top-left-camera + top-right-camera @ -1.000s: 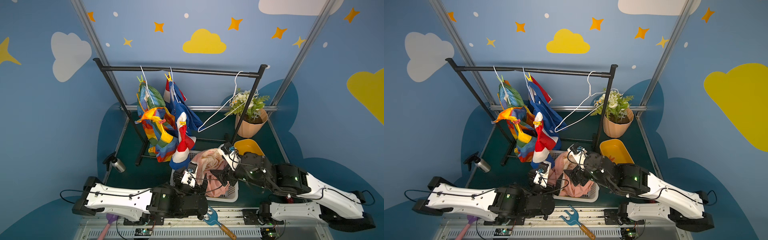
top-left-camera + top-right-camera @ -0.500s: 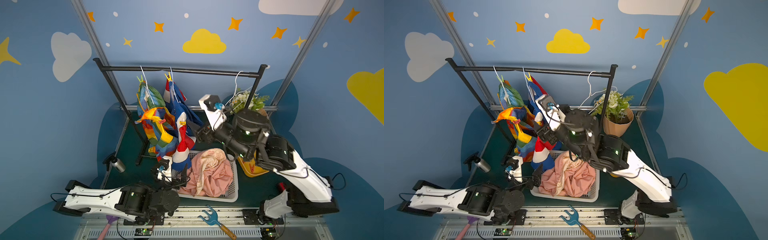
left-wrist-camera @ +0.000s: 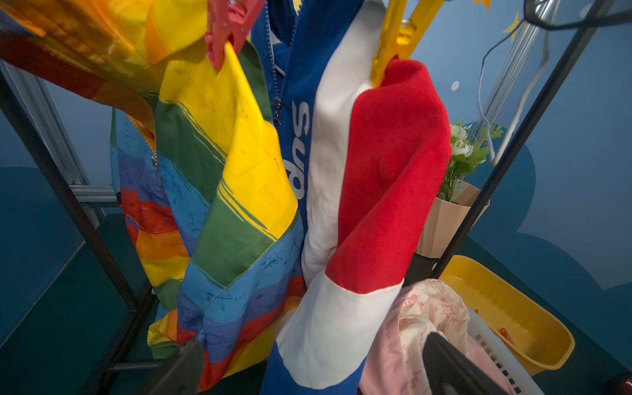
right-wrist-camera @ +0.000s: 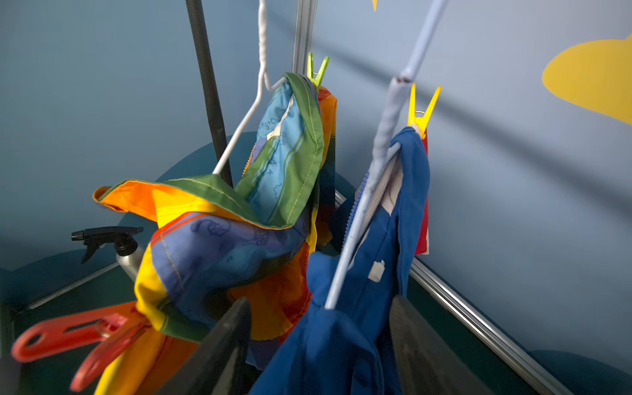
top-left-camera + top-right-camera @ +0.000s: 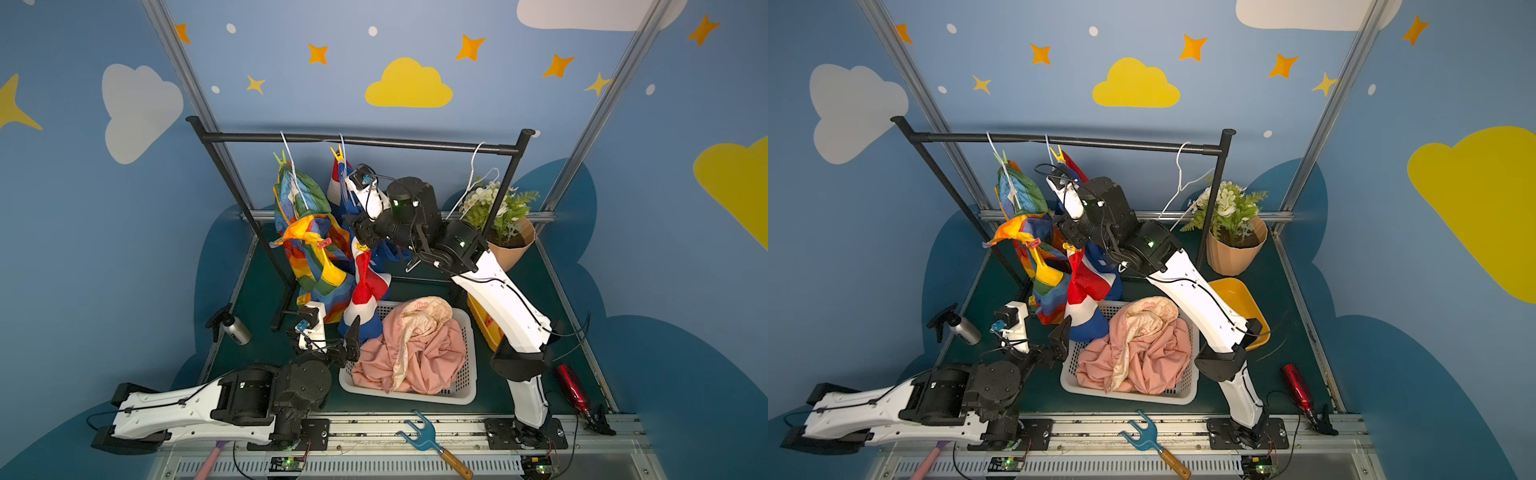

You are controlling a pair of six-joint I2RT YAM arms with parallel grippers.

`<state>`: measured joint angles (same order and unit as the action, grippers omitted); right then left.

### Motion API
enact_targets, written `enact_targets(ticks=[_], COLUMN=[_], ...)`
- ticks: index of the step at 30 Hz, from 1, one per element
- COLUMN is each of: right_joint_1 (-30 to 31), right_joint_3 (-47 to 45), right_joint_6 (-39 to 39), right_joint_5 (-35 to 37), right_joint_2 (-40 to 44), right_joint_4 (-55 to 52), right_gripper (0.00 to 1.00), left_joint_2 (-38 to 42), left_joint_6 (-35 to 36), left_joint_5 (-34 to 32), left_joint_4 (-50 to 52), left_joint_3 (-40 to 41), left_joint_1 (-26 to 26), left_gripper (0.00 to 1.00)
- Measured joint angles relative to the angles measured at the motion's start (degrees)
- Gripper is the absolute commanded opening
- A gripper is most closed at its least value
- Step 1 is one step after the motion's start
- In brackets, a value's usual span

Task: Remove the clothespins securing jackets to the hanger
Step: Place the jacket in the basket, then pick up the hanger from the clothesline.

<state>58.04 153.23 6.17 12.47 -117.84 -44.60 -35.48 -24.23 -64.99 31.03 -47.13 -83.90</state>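
both top views high, looking down at whole rack [image 5: 415, 144], wrist views close on jackets [image 3: 239, 171]

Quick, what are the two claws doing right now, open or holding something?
Left gripper: open, holding nothing.
Right gripper: jaws apart around the blue jacket; a grip cannot be told.

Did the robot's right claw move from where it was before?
Yes. The right gripper rose from above the white basket, up and back toward the black rail, and is now at the blue jacket hanging there.
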Motion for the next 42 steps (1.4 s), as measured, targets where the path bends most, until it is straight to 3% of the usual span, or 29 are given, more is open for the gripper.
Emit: enact_targets(ticks=[16,25,42], right_joint_1=[-4.0,-5.1,-6.1], right_joint_3=[4.4,5.0,5.0], right_joint_6=[-3.2,-5.3,-6.7], right_joint_5=[-7.1,-9.8,-15.2], right_joint_2=[-4.1,-4.5,-3.9], right_joint_4=[5.7,5.6,5.4], right_gripper=[0.35,0.01,0.00], left_joint_2=[-1.2,-2.9,-3.8], left_joint_6=[1.0,0.8,-0.3], left_joint_5=[8.9,9.6,9.8], left_joint_4=[-1.7,-1.6,-1.2], left_joint_3=[1.0,1.0,1.0], left_joint_1=[5.8,6.8,8.1], left_gripper=[1.00,1.00,1.00])
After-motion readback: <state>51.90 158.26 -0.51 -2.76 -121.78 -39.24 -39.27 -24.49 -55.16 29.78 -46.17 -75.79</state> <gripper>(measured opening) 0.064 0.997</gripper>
